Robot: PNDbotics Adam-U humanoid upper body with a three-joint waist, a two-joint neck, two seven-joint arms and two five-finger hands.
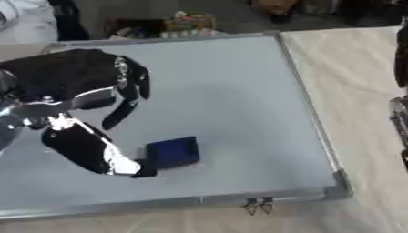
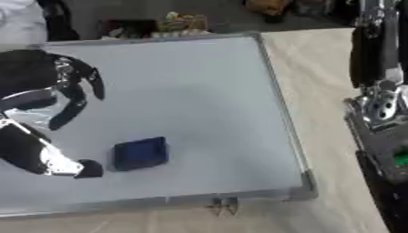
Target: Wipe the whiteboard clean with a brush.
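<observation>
A whiteboard [image 1: 239,91] with a metal frame lies flat on the cloth-covered table, and I see no marks on its surface. On its lower middle part rests a small dark blue block, the brush [image 1: 173,153]. My left hand [image 1: 68,79] hovers over the board's left side, open. Its thumb tip [image 1: 143,170] is in the air, clear of the brush, and its fingers [image 1: 127,102] hang curved above and to the left, apart from the brush. My right arm runs down the right edge, and what shows of the right hand [image 2: 388,150] is cut off by the frame.
Beige cloth [image 1: 359,91] covers the table to the right of and below the board. Two small metal clips [image 1: 259,205] sit at the board's near edge. Cluttered small items [image 1: 179,25] lie beyond the far edge.
</observation>
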